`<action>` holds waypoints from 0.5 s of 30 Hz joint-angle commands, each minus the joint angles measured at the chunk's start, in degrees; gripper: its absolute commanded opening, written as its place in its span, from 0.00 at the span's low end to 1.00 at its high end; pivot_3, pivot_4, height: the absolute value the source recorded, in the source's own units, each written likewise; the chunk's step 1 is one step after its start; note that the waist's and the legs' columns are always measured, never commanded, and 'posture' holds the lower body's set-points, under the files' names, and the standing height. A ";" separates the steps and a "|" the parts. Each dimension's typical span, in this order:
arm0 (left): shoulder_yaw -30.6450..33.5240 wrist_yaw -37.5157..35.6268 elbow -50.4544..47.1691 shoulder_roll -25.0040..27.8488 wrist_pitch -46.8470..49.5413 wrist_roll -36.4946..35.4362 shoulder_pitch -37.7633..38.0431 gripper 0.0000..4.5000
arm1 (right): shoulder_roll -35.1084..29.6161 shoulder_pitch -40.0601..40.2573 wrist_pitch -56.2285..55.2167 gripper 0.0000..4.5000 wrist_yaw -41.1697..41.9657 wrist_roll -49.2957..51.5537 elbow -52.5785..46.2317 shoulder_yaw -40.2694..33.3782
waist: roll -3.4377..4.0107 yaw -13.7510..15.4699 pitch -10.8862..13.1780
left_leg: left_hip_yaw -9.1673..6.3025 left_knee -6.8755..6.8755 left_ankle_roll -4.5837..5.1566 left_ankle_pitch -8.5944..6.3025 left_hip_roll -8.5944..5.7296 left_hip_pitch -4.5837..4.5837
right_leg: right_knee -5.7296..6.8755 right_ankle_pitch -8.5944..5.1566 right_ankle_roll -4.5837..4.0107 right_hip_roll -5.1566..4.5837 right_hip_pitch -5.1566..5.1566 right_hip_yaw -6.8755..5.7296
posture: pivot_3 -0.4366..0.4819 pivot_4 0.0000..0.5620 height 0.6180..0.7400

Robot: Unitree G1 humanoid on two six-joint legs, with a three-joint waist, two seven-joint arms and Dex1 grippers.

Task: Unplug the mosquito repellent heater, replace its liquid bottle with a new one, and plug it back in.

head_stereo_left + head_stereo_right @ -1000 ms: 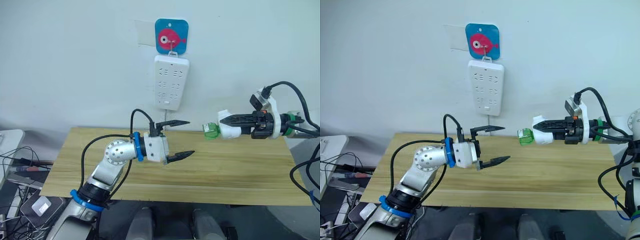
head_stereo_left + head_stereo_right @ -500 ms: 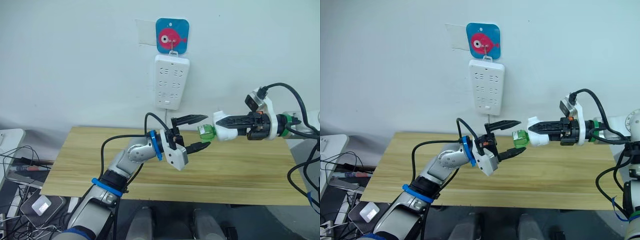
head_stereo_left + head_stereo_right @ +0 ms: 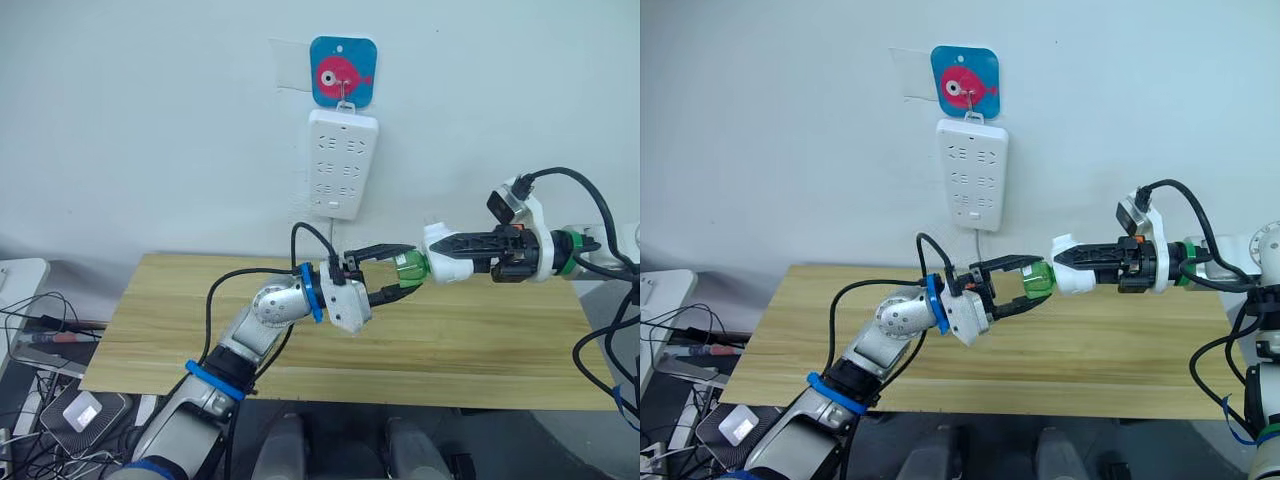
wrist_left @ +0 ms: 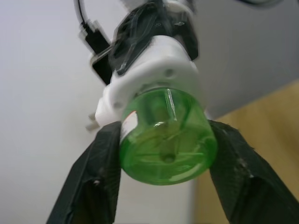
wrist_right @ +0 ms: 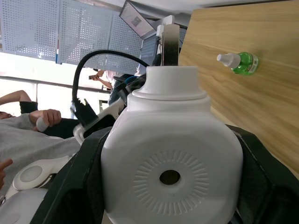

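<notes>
From the head camera I see my right gripper (image 3: 447, 243) clamped on the white heater (image 3: 447, 253), holding it level above the wooden table (image 3: 480, 340), below and right of the wall power strip (image 3: 343, 164). My left gripper (image 3: 400, 273) has its fingers around the green bottle (image 3: 409, 266) sticking out of the heater.

In the left wrist view, both black fingers (image 4: 96, 177) press the green bottle's sides.

In the right wrist view, the heater's round vent faces me, and a spare bottle (image 5: 239, 62) lies on the table.
</notes>
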 commanded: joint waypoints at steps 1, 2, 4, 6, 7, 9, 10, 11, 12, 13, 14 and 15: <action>5.73 -1.23 -7.48 1.34 41.97 -31.49 -2.63 0.51 | -1.48 -0.97 0.48 0.67 1.82 -0.02 -3.30 -1.01 | 0.00 -0.18 0.00 | -0.08 0.03 0.00 0.01 0.00 -0.02 | 0.02 0.00 0.00 0.00 0.01 -0.07 | 0.38 0.28 1.00; 7.57 -0.07 -8.05 1.63 50.15 -37.88 -3.47 0.51 | -1.49 -0.77 0.48 0.67 2.02 -0.20 -3.71 -0.96 | 0.00 -0.36 0.00 | -0.19 0.06 0.00 0.01 0.00 -0.05 | 0.03 0.00 0.01 0.02 0.02 -0.17 | 0.38 0.28 1.00; 13.29 3.58 -3.02 1.14 67.34 -55.56 -6.45 0.51 | -1.34 -0.23 0.48 0.67 2.65 -0.99 -5.63 -0.59 | 0.00 -0.89 0.00 | -0.28 0.07 0.00 0.01 0.00 -0.06 | 0.04 -0.01 0.01 0.05 0.05 -0.27 | 0.39 0.29 1.00; 16.26 4.22 1.19 0.91 77.00 -62.35 -8.39 0.51 | -1.08 0.23 0.48 0.67 3.01 -1.71 -7.04 -0.36 | 0.00 -1.27 0.00 | -0.35 0.10 0.00 0.01 0.00 -0.05 | 0.05 -0.01 0.02 0.09 0.06 -0.34 | 0.38 0.29 1.00; 17.00 4.27 2.24 0.76 79.19 -62.85 -8.86 0.51 | -0.95 0.35 0.48 0.67 3.16 -1.78 -7.31 -0.39 | 0.00 -1.63 0.00 | -0.36 0.11 0.00 0.01 0.02 -0.05 | 0.05 -0.01 0.02 0.12 0.07 -0.35 | 0.38 0.29 1.00; 18.68 5.40 4.69 -0.01 83.13 -64.26 -9.58 0.51 | -0.77 0.40 0.48 0.67 3.40 -1.86 -7.38 -0.56 | 0.00 -2.16 0.00 | -0.35 0.10 0.00 0.01 0.02 -0.05 | 0.03 -0.01 0.02 0.14 0.08 -0.35 | 0.38 0.29 1.00; 19.37 5.68 5.40 -0.45 84.53 -64.55 -9.83 0.58 | -0.66 0.34 0.48 0.67 3.46 -1.74 -7.22 -0.66 | 0.00 -2.21 0.00 | -0.33 0.09 -0.01 0.02 0.02 -0.06 | 0.02 -0.01 0.01 0.14 0.08 -0.34 | 0.37 0.29 1.00; 20.01 5.98 5.84 -0.97 85.26 -64.31 -10.02 0.67 | -0.61 0.26 0.48 0.67 3.48 -1.66 -7.05 -0.77 | 0.00 -2.24 0.00 | -0.32 0.09 -0.01 0.02 0.02 -0.06 | 0.02 -0.01 0.01 0.13 0.08 -0.32 | 0.37 0.29 1.00; 20.97 6.61 6.22 -1.58 85.51 -64.06 -10.16 0.72 | -0.52 0.20 0.48 0.67 3.38 -1.69 -6.84 -1.01 | 0.00 -2.27 0.00 | -0.31 0.09 -0.01 0.02 0.02 -0.06 | 0.01 -0.01 0.01 0.13 0.08 -0.31 | 0.37 0.29 1.00; 22.28 7.29 6.71 -2.14 85.84 -64.21 -10.34 0.78 | -0.38 0.12 0.48 0.67 3.10 -1.57 -6.35 -1.38 | 0.00 -2.35 0.00 | -0.31 0.09 -0.01 0.02 0.04 -0.06 | 0.01 -0.01 0.01 0.14 0.08 -0.32 | 0.36 0.29 1.00; 23.40 7.86 7.01 -2.64 86.25 -64.26 -10.43 0.86 | -0.30 0.10 0.48 0.67 2.90 -1.51 -6.05 -1.63 | 0.00 -2.39 0.00 | -0.29 0.09 -0.02 0.02 0.04 -0.05 | 0.02 -0.01 0.01 0.14 0.07 -0.29 | 0.36 0.29 1.00; 24.29 7.83 6.60 -2.65 86.35 -63.74 -10.33 0.93 | -0.27 0.10 0.48 0.67 2.59 -1.30 -5.57 -1.90 | 0.00 -2.38 0.00 | -0.27 0.09 -0.02 0.03 0.04 -0.05 | 0.03 -0.01 0.01 0.14 0.06 -0.27 | 0.36 0.30 1.00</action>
